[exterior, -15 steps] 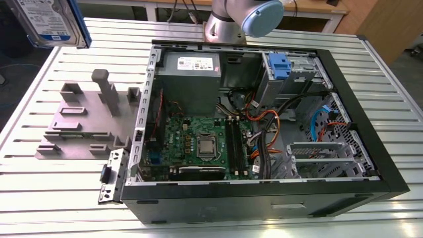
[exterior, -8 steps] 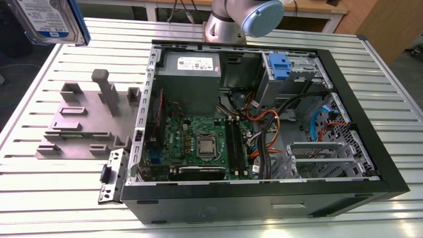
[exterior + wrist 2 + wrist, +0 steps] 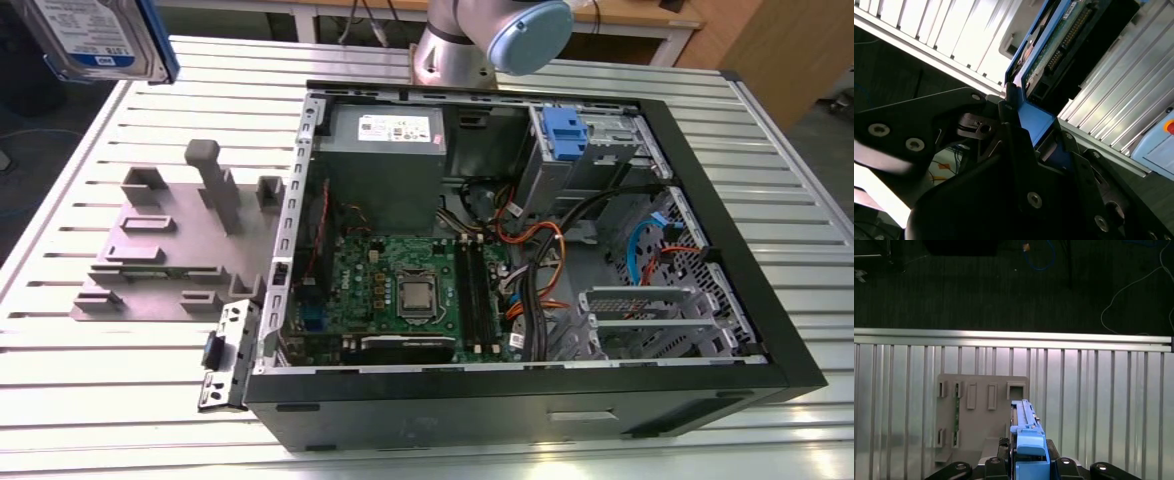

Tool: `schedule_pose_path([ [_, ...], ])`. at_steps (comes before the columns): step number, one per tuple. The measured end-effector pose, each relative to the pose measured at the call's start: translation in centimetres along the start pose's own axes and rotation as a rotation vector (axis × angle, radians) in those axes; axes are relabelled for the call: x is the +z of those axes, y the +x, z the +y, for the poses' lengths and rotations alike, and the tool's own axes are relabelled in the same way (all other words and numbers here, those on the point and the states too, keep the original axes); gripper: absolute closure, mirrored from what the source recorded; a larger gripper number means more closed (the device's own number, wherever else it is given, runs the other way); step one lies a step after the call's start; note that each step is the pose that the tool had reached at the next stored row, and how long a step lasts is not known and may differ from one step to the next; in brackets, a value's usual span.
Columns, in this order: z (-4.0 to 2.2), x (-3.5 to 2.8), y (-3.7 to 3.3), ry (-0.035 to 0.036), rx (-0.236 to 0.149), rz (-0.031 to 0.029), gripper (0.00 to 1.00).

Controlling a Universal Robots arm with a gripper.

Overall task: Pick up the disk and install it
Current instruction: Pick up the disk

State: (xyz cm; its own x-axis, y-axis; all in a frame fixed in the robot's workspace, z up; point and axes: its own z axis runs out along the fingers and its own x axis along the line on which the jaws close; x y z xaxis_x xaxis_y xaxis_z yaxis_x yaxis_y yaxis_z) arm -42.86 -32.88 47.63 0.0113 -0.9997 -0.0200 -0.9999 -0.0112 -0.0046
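The disk (image 3: 96, 38) hangs in the air at the exterior view's top left, above the table's corner, its white-and-blue label facing the camera. In both wrist views my gripper (image 3: 1029, 466) is shut on the disk (image 3: 1025, 432), which stands edge-on in its blue carrier between the black fingers (image 3: 995, 466). The second wrist view shows the disk (image 3: 1064, 40) from its circuit-board side, clamped in the gripper (image 3: 1029, 122). The grey fixture plate (image 3: 979, 412) lies on the table straight below the disk.
An open black computer case (image 3: 534, 400) lies on the slatted aluminium table (image 3: 747, 120), with motherboard, cables and a drive bay with a blue latch (image 3: 567, 135) inside. The grey fixture plate (image 3: 160, 250) with upright pegs sits beside the case. The arm's base (image 3: 467, 40) stands behind the case.
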Motion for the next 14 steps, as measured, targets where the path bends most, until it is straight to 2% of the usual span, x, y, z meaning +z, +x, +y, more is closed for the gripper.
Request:
schedule_pose_path([
  [14, -0.01, -1.73, -0.04, -0.0002, 0.0, 0.0001, 0.64],
])
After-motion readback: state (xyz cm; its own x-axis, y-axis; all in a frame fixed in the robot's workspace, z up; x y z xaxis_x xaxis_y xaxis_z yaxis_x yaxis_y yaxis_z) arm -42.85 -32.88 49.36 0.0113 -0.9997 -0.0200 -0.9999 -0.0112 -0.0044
